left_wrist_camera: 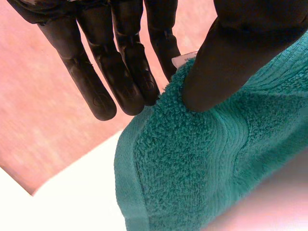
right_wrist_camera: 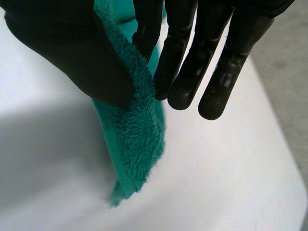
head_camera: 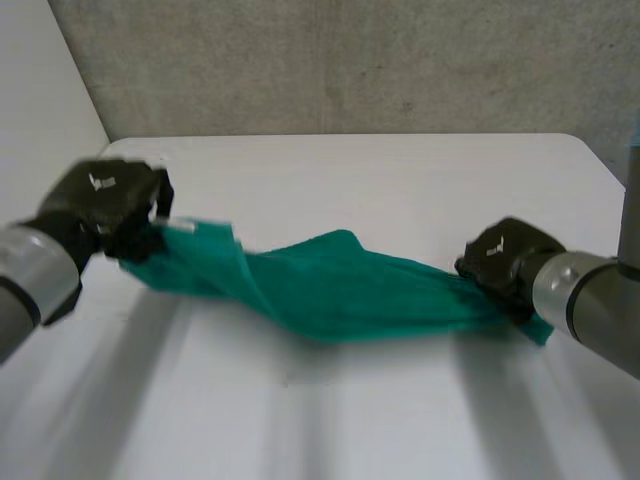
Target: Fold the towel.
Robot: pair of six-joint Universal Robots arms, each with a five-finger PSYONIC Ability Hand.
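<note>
A green towel [head_camera: 340, 285] is stretched above the white table [head_camera: 400, 180] between my two hands and sags in the middle. My left hand [head_camera: 110, 205] pinches the towel's left end, thumb against straight fingers [left_wrist_camera: 122, 72], at the towel's [left_wrist_camera: 202, 163] hemmed edge near a small white label [left_wrist_camera: 179, 59]. My right hand [head_camera: 505, 258] pinches the right end. In the right wrist view the thumb presses the towel [right_wrist_camera: 132, 139] against the fingers [right_wrist_camera: 185, 62], and a short tail of cloth hangs below the grip.
A grey wall [head_camera: 350, 60] stands behind the table's far edge. The table's left edge [head_camera: 95, 150] lies close behind my left hand. Bare tabletop stretches in front of the towel.
</note>
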